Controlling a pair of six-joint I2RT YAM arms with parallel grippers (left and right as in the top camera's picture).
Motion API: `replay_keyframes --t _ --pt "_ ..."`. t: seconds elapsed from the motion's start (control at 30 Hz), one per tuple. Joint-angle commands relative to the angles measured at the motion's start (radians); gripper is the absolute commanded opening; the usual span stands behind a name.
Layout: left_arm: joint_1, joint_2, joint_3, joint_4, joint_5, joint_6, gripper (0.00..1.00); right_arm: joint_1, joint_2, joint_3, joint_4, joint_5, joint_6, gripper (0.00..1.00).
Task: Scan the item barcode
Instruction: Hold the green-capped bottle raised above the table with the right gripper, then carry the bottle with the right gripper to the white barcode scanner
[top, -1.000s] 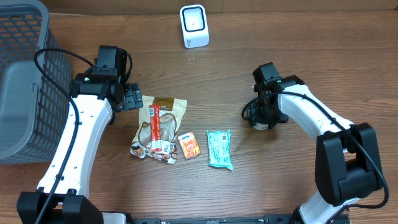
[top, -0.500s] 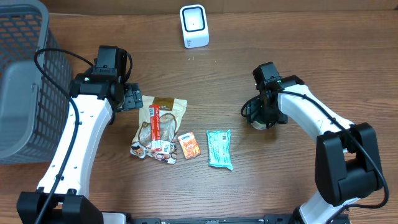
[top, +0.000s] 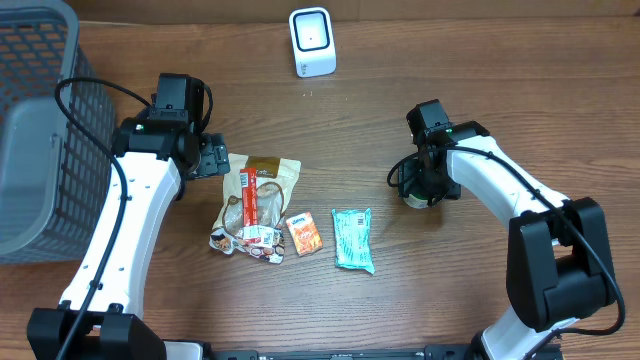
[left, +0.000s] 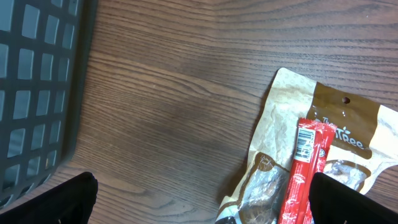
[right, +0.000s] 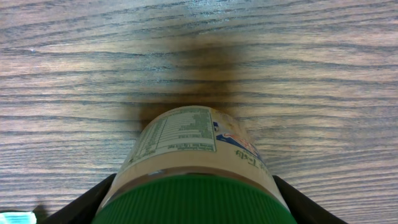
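Observation:
A jar with a green lid (right: 193, 149) and a printed label stands upright on the wooden table, lid toward the right wrist camera. My right gripper (right: 196, 205) is shut on it, one black finger (right: 87, 208) pressed to each side. From overhead the jar (top: 416, 197) shows just under the right gripper (top: 422, 188), right of centre. The white scanner (top: 312, 42) stands at the far edge. My left gripper (left: 202, 202) hangs open above bare wood, its right finger over a brown snack bag (left: 323, 130).
A grey basket (top: 40, 120) fills the far left. A brown bag (top: 262, 185) with a red stick (top: 249, 205) on it, an orange packet (top: 304, 233) and a teal packet (top: 353, 238) lie in the middle.
The right jaws have narrowed onto the jar. The left arm has not moved.

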Motion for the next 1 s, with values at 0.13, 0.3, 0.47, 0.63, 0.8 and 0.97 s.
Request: replay_keyframes --t 0.13,0.3,0.47,0.63,0.8,0.97 --pt "0.002 0.003 0.000 0.002 -0.010 0.001 1.00 -0.002 0.016 0.008 0.001 -0.002 0.004 0.73" --pt "0.002 0.003 0.000 0.002 -0.010 0.001 1.00 -0.002 0.016 0.008 -0.001 -0.002 0.005 0.76" --pt "0.002 0.003 0.000 0.002 -0.010 0.001 1.00 -0.002 0.016 0.008 -0.004 -0.002 0.005 0.76" --pt "0.002 0.003 0.000 0.002 -0.010 0.001 1.00 -0.002 0.016 0.008 -0.011 -0.002 0.005 0.72" --pt "0.002 0.003 0.000 0.002 -0.010 0.001 1.00 -0.002 0.016 0.008 -0.011 -0.002 0.004 0.71" --pt "0.002 0.003 0.000 0.002 -0.010 0.001 1.00 -0.002 0.016 0.008 -0.014 -0.003 0.005 0.62"
